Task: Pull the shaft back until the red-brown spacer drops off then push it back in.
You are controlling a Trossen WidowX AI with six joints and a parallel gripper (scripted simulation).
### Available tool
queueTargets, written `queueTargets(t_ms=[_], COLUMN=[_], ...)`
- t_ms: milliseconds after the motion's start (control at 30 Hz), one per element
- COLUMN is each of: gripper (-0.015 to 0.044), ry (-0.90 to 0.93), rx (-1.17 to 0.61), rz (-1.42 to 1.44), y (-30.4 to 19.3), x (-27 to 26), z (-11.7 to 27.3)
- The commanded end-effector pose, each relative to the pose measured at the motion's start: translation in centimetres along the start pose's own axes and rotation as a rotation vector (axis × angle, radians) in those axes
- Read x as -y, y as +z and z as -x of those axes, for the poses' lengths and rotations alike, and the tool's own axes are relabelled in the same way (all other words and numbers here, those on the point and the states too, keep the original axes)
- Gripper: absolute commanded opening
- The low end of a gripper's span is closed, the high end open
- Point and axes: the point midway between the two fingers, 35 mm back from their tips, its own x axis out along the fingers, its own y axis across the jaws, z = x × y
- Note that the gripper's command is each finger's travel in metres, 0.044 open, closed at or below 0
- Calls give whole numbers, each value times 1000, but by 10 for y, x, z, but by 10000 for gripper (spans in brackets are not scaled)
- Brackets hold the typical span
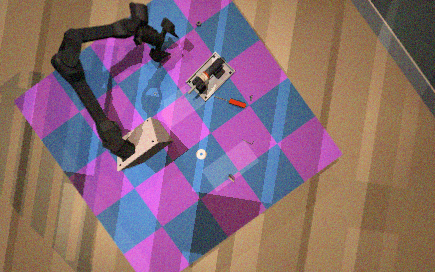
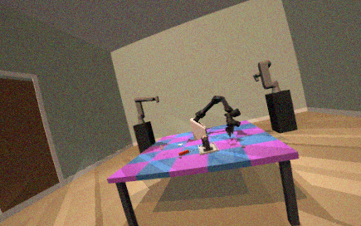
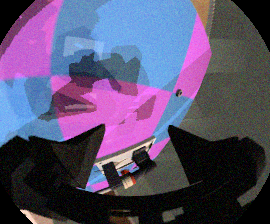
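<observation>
While open and empty, black gripper (image 1: 170,41) (image 2: 231,132) (image 3: 138,127), above checkered table (image 1: 163,200) (image 2: 229,159) (image 3: 121,112).

- Table (image 1: 296,155) (image 2: 254,154): top checkered in magenta and blue, on dark legs.
- Pale base plate (image 1: 208,96) (image 2: 216,150), bearing the shaft assembly.
- Screwdriver (image 1: 237,103) (image 2: 183,153): red handle, lying just beside the plate.
- White ring (image 1: 197,154), lying flat, well apart from the plate.
- Small dark part (image 1: 198,23) (image 3: 179,93), possibly a nut.
- Light wedge-shaped block (image 1: 148,131) (image 2: 197,130), beneath the arm's foot.
</observation>
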Motion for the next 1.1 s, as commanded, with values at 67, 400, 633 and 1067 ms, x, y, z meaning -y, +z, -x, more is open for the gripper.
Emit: queueTargets(t_ms=[67, 400, 633, 1067], gripper=[440, 440, 440, 440], ry=[131, 279, 509, 577], rx=[-63, -183, -230, -240], rz=[-275, -837, -1373, -1529], y=[-67, -187, -237, -250], x=[-3, -7, -50, -62], z=[-8, 5, 23, 30])
